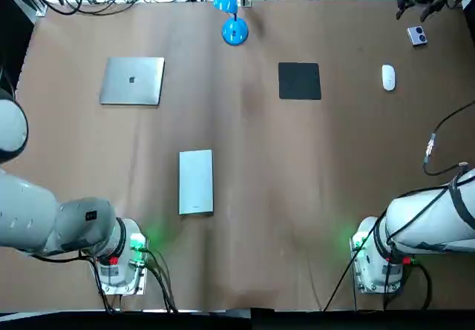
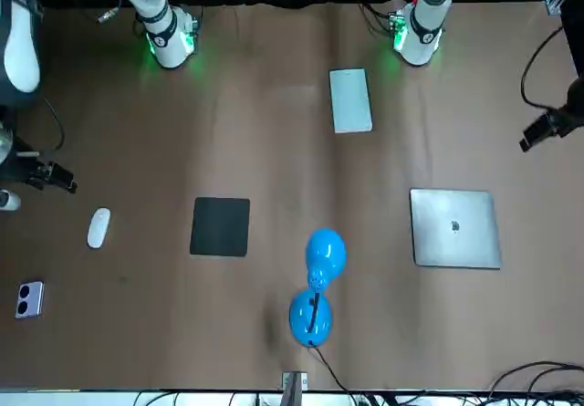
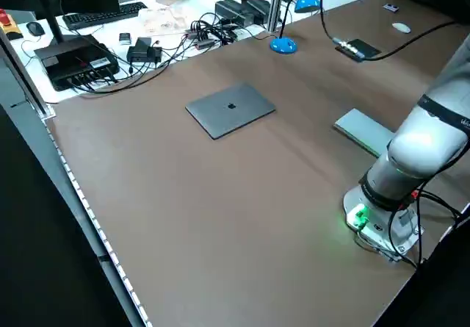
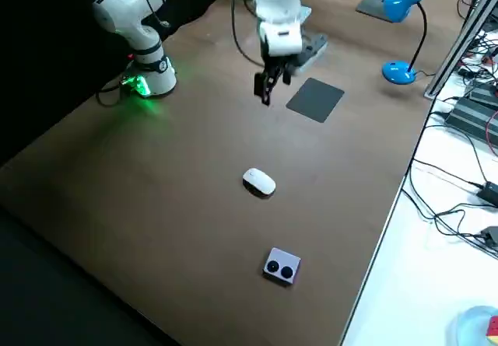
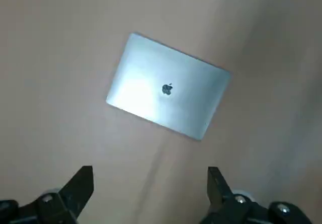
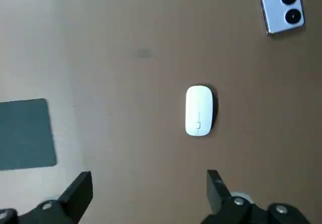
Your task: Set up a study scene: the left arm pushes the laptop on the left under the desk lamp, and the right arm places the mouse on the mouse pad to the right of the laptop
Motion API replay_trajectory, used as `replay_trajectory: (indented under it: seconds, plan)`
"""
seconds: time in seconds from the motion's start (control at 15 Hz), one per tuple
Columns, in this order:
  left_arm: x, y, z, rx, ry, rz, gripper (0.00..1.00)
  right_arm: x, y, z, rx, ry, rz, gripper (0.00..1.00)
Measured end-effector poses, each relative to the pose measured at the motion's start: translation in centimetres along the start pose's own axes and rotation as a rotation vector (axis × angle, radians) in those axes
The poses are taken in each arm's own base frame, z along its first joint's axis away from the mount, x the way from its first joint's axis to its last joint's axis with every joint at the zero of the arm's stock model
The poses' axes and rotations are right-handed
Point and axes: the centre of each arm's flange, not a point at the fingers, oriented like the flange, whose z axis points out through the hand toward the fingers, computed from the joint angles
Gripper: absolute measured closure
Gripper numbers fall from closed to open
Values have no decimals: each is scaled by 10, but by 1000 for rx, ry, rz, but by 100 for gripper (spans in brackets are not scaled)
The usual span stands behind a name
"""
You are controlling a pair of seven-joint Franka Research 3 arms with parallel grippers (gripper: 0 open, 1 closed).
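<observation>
A closed silver laptop (image 1: 132, 80) lies flat at the far left of the table, also seen as laptop (image 5: 168, 85) well below my open left gripper (image 5: 149, 183), which hovers high above it with nothing between its fingers. The blue desk lamp (image 1: 234, 30) stands at the far middle edge. A black mouse pad (image 1: 299, 81) lies to the lamp's right. The white mouse (image 1: 388, 77) rests on the table farther right, apart from the pad. My right gripper (image 6: 149, 186) hangs open high over the table, with the mouse (image 6: 199, 109) below and beyond its fingertips.
A flat grey slab (image 1: 196, 182) lies in the near middle of the table. A small silver device with two dark circles (image 1: 417, 36) sits at the far right corner, beyond the mouse. Cables and equipment (image 3: 88, 48) crowd the bench past the far edge.
</observation>
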Motion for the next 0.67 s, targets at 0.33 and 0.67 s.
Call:
replay_trajectory:
  seconds: [0.33,0.67]
  plan:
    - [45,-4,76,2,-25,-418,0,4,25,58,-7,-40,41,0]
    - [102,-51,175,-24,-10,-812,0,16,34,121,-19,-46,52,0]
